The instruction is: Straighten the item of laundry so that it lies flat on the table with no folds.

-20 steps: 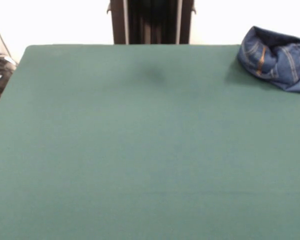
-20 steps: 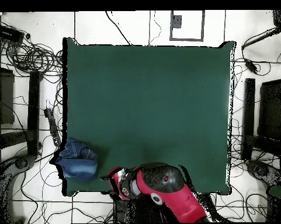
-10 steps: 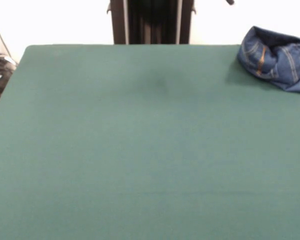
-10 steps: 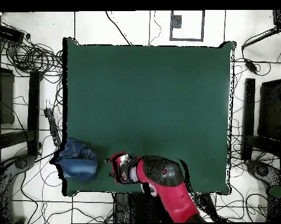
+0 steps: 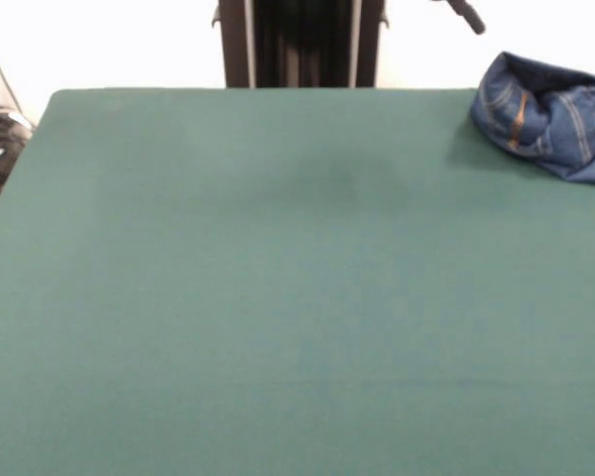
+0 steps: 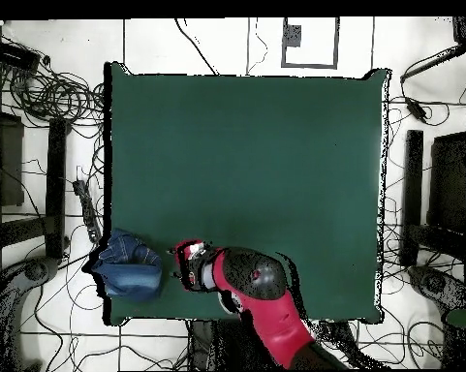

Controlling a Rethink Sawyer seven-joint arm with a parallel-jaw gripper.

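Note:
The item of laundry (image 5: 545, 114) is a bunched-up heap of blue denim with tan stitching, at the far right corner of the table (image 5: 278, 297) in the front view. Seen from overhead, the same heap (image 6: 128, 269) lies at the lower left corner of the green table (image 6: 246, 165), partly over its edge. My gripper (image 6: 186, 263) hangs just right of the heap and apart from it, at the end of the red arm. Only a dark tip of the gripper (image 5: 466, 15) shows at the top edge of the front view, left of the jeans and above them.
Cables and dark equipment (image 6: 43, 97) crowd the floor along the table's left side in the overhead view, and more gear (image 6: 440, 194) stands on the right. The red arm (image 6: 265, 300) crosses the table's bottom edge.
The arm has swung left toward the denim heap in the overhead view. Its gripper tip has come into the front view at the top right. The jeans have not moved.

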